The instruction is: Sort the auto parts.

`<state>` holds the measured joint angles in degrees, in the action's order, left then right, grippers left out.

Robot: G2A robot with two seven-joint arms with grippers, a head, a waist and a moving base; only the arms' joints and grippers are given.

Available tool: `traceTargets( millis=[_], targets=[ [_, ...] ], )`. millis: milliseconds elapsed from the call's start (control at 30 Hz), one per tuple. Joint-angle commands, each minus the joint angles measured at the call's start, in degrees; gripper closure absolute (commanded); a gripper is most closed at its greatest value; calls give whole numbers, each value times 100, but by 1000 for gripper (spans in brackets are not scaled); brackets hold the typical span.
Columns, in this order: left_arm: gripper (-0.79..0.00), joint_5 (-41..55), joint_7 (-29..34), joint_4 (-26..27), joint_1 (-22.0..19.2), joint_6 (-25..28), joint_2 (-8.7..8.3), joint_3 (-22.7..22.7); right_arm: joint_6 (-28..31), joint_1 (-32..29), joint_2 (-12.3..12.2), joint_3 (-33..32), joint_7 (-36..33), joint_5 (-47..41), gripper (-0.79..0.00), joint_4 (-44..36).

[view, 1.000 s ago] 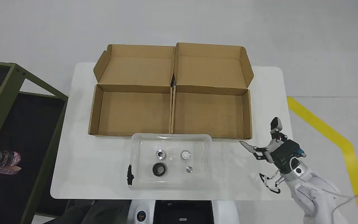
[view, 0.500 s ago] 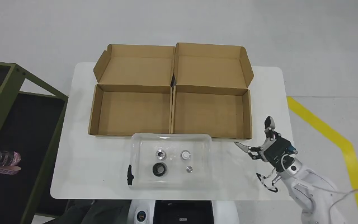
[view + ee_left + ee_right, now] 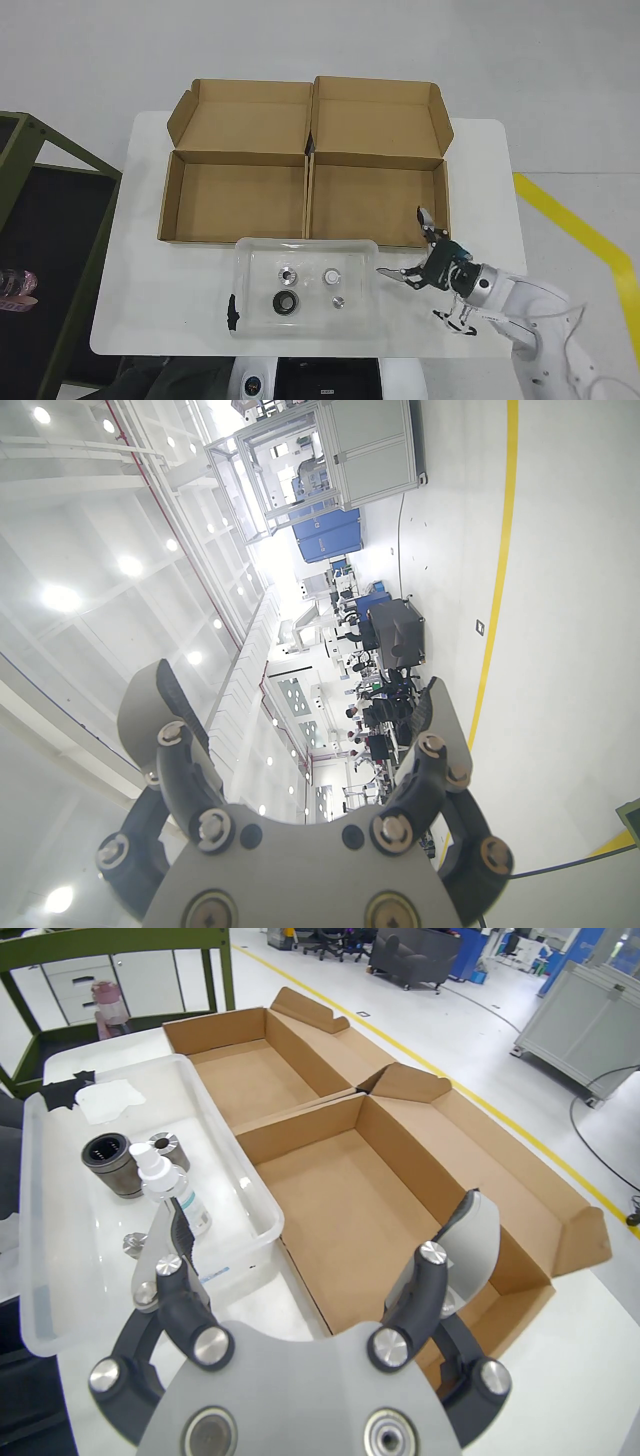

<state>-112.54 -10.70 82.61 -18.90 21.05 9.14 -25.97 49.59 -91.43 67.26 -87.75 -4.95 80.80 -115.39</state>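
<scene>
A clear plastic bin (image 3: 306,246) stands at the table's front middle. In it are a black bearing (image 3: 285,301), a silver cylinder (image 3: 287,274), a white spray bottle (image 3: 332,274) and a small silver bolt (image 3: 339,301). Behind it lie two open cardboard boxes, one left (image 3: 235,200) and one right (image 3: 375,205). My right gripper (image 3: 403,245) hangs open just right of the bin, holding nothing. In the right wrist view the gripper (image 3: 325,1218) faces the bin (image 3: 30,1138), with the bottle (image 3: 170,1183) and bearing (image 3: 107,1163) close ahead. My left gripper (image 3: 300,682) is open and points into the room.
A green cart (image 3: 30,200) stands beside the table's left edge. A black scrap (image 3: 232,312) sits at the bin's left front corner. The box lids (image 3: 310,115) are folded back toward the table's far edge. White tabletop (image 3: 480,180) lies right of the boxes.
The right arm has moved left from the table's front right corner to just beside the bin. Its gripper stayed open. The parts in the bin have not moved.
</scene>
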Motion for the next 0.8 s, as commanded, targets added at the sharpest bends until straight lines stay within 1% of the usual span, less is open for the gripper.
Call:
traceTargets(
  millis=[0, 367, 767],
  targets=[
    [-785, 0, 0, 0, 0, 0, 0, 0, 114, 105, -7, 150, -234, -73, -785, 2],
    [-785, 0, 0, 0, 0, 0, 0, 0, 442, 659, -26, 1081, -1354, -282, -785, -2],
    [-785, 0, 0, 0, 0, 0, 0, 0, 473, 995, -42, 1869, -2087, -266, -785, -76]
  ],
)
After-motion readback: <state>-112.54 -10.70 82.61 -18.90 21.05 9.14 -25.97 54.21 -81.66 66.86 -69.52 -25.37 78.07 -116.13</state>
